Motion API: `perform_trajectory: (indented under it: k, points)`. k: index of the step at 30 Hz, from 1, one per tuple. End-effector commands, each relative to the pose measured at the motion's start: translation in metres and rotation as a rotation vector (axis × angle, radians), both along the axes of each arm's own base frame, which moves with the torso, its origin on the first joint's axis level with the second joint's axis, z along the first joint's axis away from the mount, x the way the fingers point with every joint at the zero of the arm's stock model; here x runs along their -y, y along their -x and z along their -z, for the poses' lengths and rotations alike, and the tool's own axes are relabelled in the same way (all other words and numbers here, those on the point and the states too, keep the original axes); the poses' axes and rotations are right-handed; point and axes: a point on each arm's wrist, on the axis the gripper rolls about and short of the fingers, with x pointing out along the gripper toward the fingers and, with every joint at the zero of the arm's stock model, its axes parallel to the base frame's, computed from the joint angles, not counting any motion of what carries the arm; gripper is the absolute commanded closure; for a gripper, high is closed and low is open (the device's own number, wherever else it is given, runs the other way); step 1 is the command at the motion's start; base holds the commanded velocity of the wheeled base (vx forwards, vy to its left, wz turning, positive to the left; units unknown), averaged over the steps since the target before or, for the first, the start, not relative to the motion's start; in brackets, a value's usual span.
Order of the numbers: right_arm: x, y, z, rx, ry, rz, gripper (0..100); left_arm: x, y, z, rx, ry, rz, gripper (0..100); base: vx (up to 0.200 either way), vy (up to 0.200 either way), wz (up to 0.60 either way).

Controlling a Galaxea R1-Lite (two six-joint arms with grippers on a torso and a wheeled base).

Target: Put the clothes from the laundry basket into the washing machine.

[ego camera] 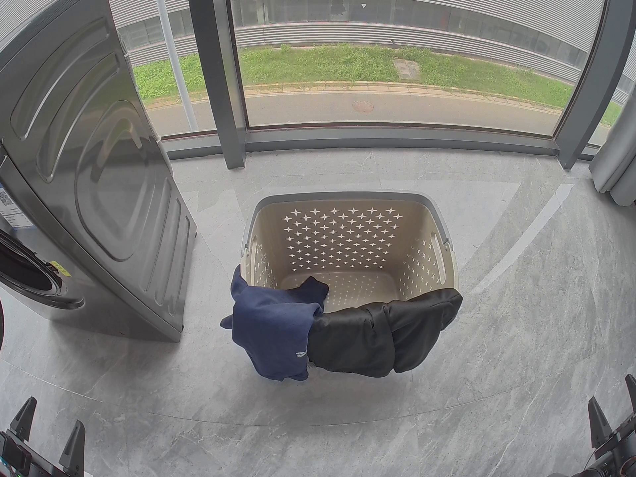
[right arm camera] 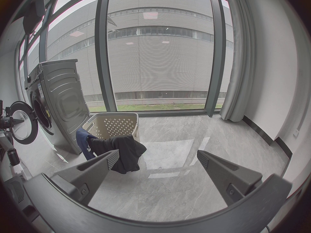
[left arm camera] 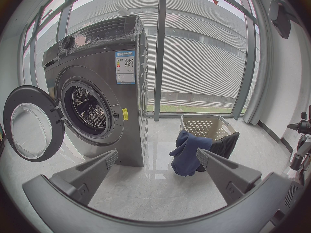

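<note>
A beige laundry basket [ego camera: 351, 230] stands on the floor in front of me. Over its near rim hang a navy blue garment [ego camera: 273, 329] and, beside it to the right, a black garment [ego camera: 381, 332]. The grey washing machine [ego camera: 99, 167] stands to the left, its round door [left arm camera: 30, 123] swung open and the drum [left arm camera: 86, 109] showing. My left gripper [ego camera: 48, 432] is low at the near left, open and empty. My right gripper [ego camera: 613, 409] is low at the near right, open and empty. Both are well short of the basket [left arm camera: 207, 127] [right arm camera: 111, 125].
A wall of tall windows [ego camera: 397, 54] with dark frames runs behind the basket. A grey curtain [ego camera: 616, 160] hangs at the far right. Bare grey tile floor [ego camera: 530, 286] lies around the basket and between it and the grippers.
</note>
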Motion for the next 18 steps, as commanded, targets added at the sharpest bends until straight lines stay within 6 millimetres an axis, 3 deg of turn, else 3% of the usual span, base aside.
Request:
perform_trajectory:
  k: [1,13,15,16,17,18]
  points:
    - [0.000,0.000,0.005,-0.001,0.000,0.000,0,0.000,0.000,0.004,0.002,0.001,-0.001,0,0.200,0.000,0.00]
    - [0.000,0.001,0.002,0.016,-0.004,-0.003,0,0.000,0.000,0.005,0.000,0.003,-0.001,0,0.017,0.000,0.00]
    - [0.000,0.009,-0.025,0.129,-0.010,-0.005,0,0.000,0.000,0.005,0.000,0.003,-0.001,0,0.000,0.000,0.00]
    - [0.000,0.009,-0.025,0.129,-0.010,-0.005,0,0.000,0.000,0.005,0.000,0.003,-0.001,0,0.000,0.000,0.00]
    - [0.000,0.010,-0.051,0.140,-0.019,-0.010,0,0.000,0.000,0.004,0.002,0.000,-0.001,0,0.000,0.000,0.00]
    - [0.000,0.010,-0.052,0.135,-0.019,-0.010,0,0.000,0.000,0.004,0.002,0.000,-0.001,0,0.000,0.000,0.00]
